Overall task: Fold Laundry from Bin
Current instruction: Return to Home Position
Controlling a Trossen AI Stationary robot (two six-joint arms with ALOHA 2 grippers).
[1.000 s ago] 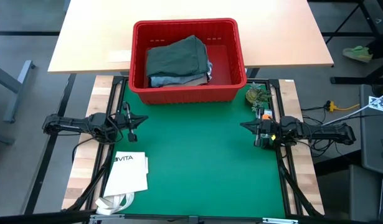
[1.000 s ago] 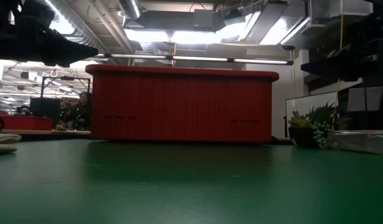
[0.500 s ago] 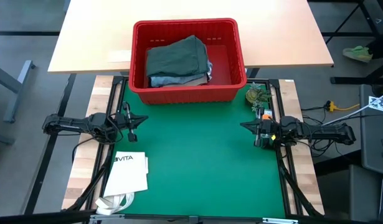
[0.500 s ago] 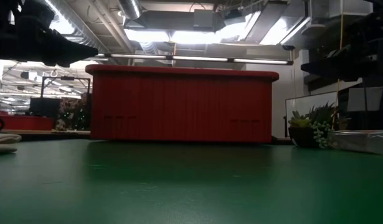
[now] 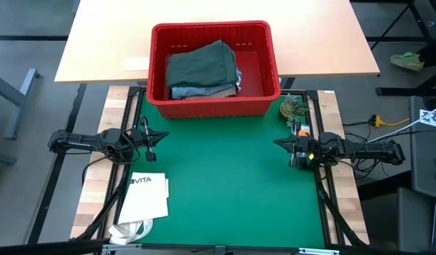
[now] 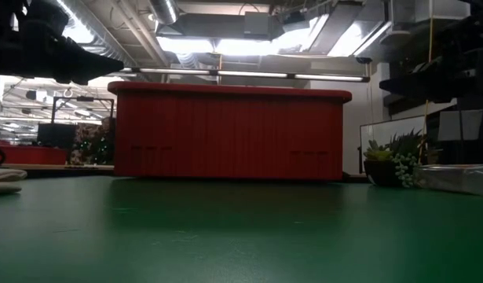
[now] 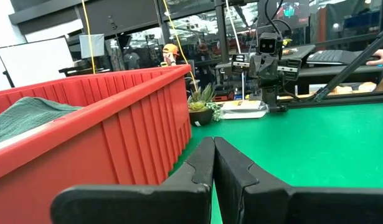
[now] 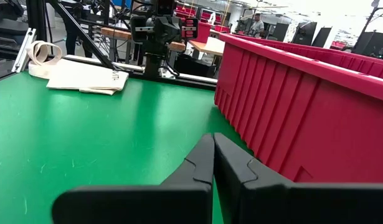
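White flat fabric tote bag (image 5: 148, 196) printed "VITA" lies on the green matted surface (image 5: 225, 184), well in front of the red rectangular plastic bin (image 5: 210, 106) with ribbed walls, toward its left side. Left hand (image 5: 155, 136) is low over the green surface in front of the bin's left corner, fingers clenched together with nothing between them. Right hand (image 5: 280, 144) is in front of the bin's right corner, apart from it, fingers also pressed together and empty. The hands point at each other. Small green potted plant (image 5: 292, 108) is just beside the bin's front right corner. The bin sits at the far edge of the green surface, reaching onto the pale wood surface (image 5: 104, 42). Inside the bin is the folded laundry stack (image 5: 202, 67), dark green piece on top, light blue layers under it, left of bin centre.
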